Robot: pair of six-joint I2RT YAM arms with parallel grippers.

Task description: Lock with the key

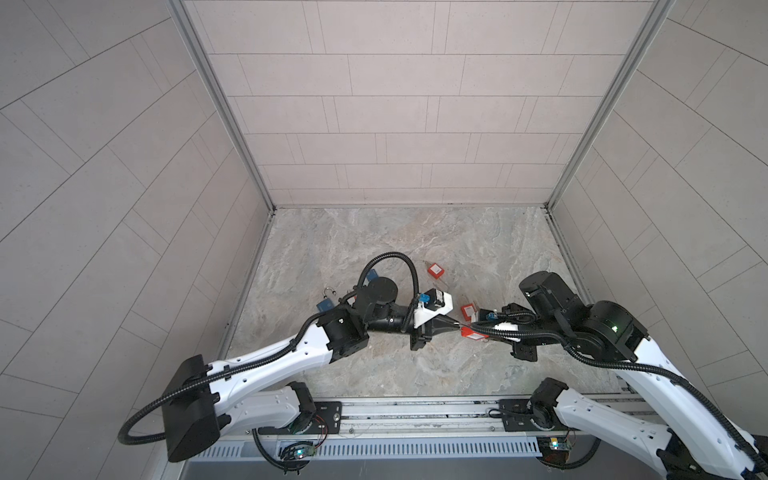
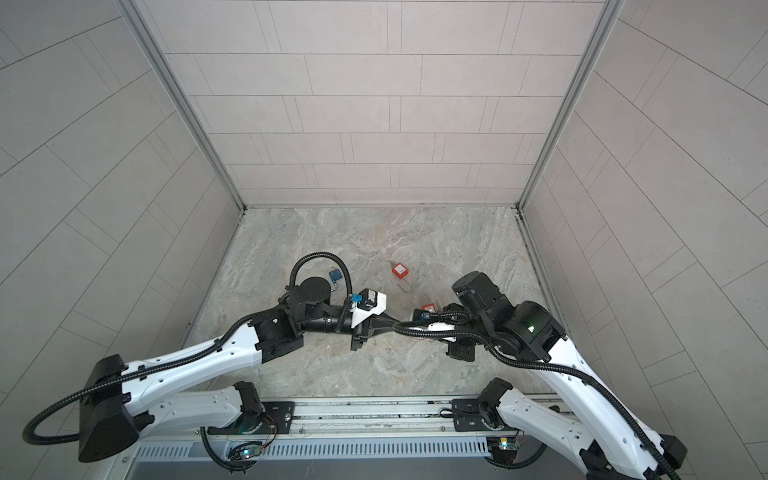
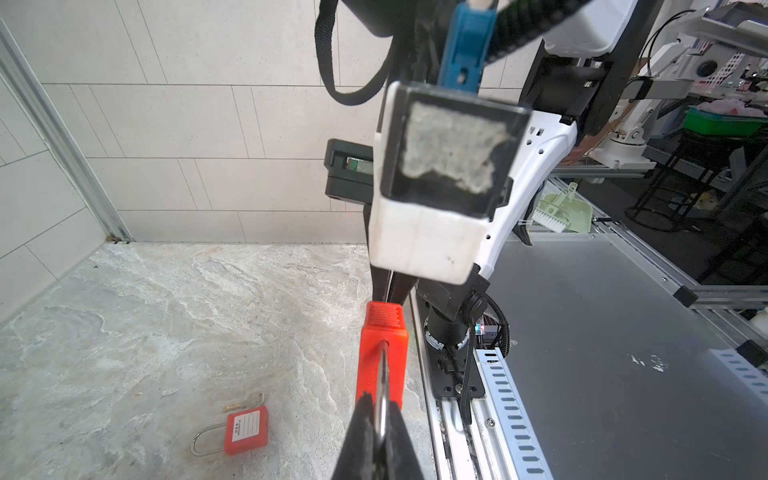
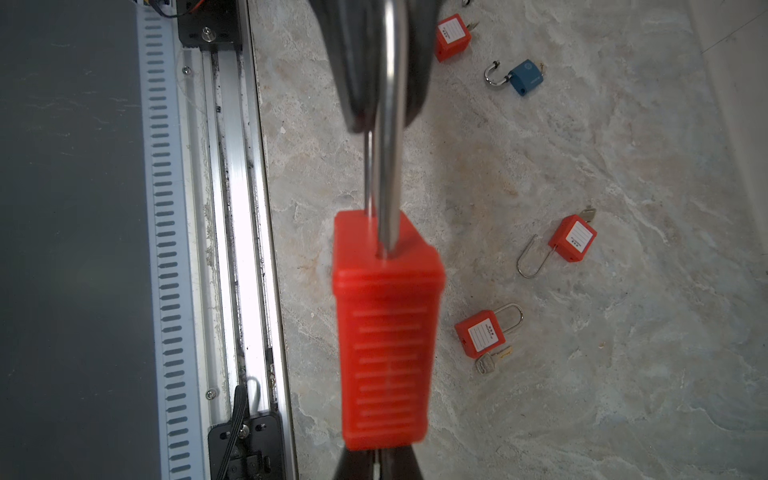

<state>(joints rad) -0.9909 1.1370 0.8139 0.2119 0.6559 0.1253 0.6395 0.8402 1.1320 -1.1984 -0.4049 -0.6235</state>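
A red padlock [image 4: 384, 332] hangs above the counter [image 1: 374, 249], near centre-right. The left gripper [image 3: 380, 411] is clamped on its shackle [image 4: 390, 166]; the right gripper [image 4: 376, 457] is closed at the keyhole end, apparently pinching the key [image 3: 391, 284]. The locking turn appears not yet made.

Ribbed red plastic padlock body [image 4: 384, 332], glossy metal shackle [image 4: 390, 166], matt marble-look tabletop [image 4: 582, 415]
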